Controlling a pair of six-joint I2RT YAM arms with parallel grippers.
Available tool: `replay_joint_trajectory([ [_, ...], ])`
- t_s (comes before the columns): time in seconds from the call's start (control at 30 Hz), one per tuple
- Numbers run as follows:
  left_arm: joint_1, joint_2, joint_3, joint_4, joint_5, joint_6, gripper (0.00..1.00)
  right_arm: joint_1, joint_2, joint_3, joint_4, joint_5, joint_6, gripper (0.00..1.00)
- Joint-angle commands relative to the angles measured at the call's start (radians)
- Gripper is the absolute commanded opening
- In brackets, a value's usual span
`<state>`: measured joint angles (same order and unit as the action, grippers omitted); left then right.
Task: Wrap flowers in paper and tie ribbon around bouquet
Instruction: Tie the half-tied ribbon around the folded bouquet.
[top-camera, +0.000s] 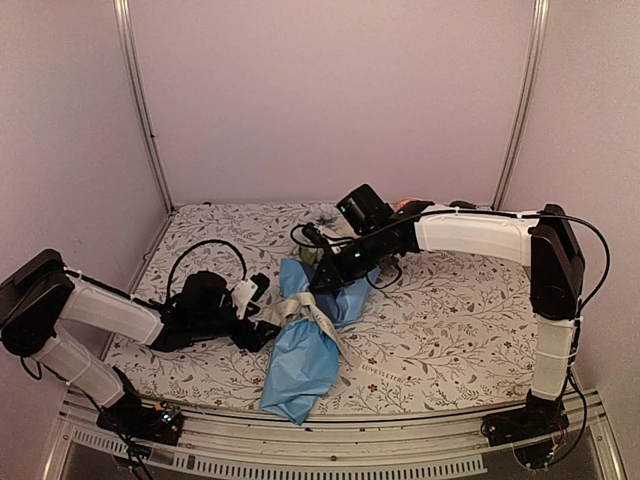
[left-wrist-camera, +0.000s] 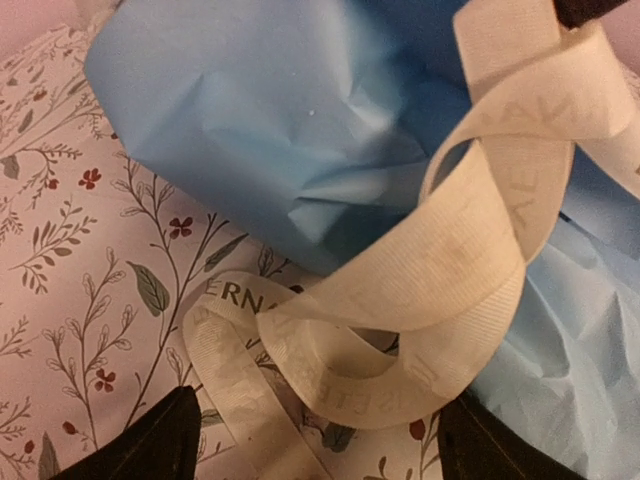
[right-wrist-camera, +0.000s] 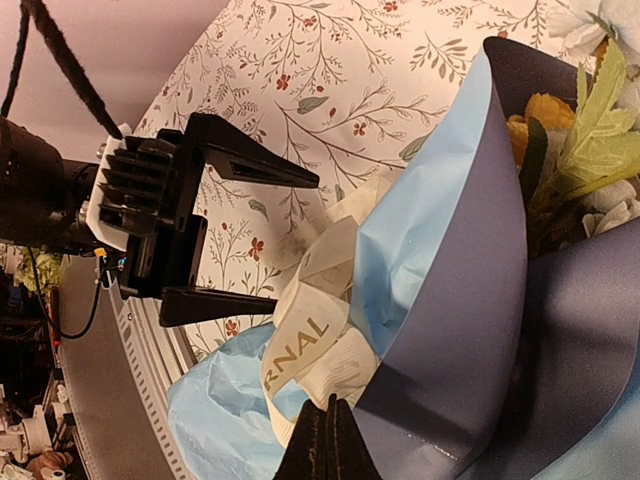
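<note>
The bouquet (top-camera: 303, 352) lies across the middle of the table, a cone of light blue paper (left-wrist-camera: 260, 110) with a dark navy inner face (right-wrist-camera: 470, 260). Flowers (right-wrist-camera: 585, 110), yellow and white with green leaves, show at its open far end. The cream ribbon (top-camera: 306, 313) crosses the cone's middle and curls in loose loops (left-wrist-camera: 440, 290) beside it. My left gripper (left-wrist-camera: 320, 450) stands open just left of the cone, with a ribbon loop lying between its fingers, untouched. My right gripper (right-wrist-camera: 328, 440) is shut over the cone, its tips pinching the ribbon (right-wrist-camera: 320, 340).
A white leaf-printed tablecloth (top-camera: 450, 320) covers the table. A black cable (top-camera: 205, 248) loops above the left arm. A metal rail (top-camera: 330, 440) runs along the near edge. Pale walls and two upright posts (top-camera: 145, 110) close in the back and sides.
</note>
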<state>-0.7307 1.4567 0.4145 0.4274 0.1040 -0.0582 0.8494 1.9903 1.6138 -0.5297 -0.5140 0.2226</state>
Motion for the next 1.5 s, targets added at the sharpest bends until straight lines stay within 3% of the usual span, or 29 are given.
replay_joint_trajectory([
  [0.0,0.03,0.066,0.056,-0.014,-0.034,0.019,0.86,-0.005,-0.034,-0.023,0.019,-0.014,0.006,0.0],
  [0.2,0.055,0.183,0.134,-0.016,0.108,0.036,0.86,-0.006,-0.033,-0.033,0.02,-0.017,0.004,0.0],
  [0.43,0.054,0.15,0.095,0.073,0.186,0.041,0.47,-0.004,-0.042,-0.047,0.021,-0.008,0.004,0.0],
  [0.57,0.054,0.07,0.041,0.124,0.16,0.049,0.42,-0.005,-0.039,-0.046,0.022,-0.009,0.004,0.0],
  [0.63,0.054,0.041,0.027,0.13,0.164,0.056,0.32,-0.005,-0.038,-0.044,0.023,-0.008,0.004,0.0],
  [0.7,0.054,0.026,0.024,0.121,0.161,0.058,0.17,-0.006,-0.04,-0.043,0.025,-0.004,0.008,0.0],
  [0.87,0.054,0.002,0.012,0.111,0.181,0.042,0.01,-0.009,-0.06,-0.047,0.026,0.03,0.017,0.0],
  [1.13,0.055,-0.012,-0.014,0.04,0.158,-0.093,0.0,-0.028,-0.147,-0.14,0.051,0.074,0.06,0.0],
  [1.47,0.057,0.116,0.003,-0.013,0.172,-0.221,0.0,-0.025,-0.318,-0.443,0.123,-0.038,0.124,0.0],
])
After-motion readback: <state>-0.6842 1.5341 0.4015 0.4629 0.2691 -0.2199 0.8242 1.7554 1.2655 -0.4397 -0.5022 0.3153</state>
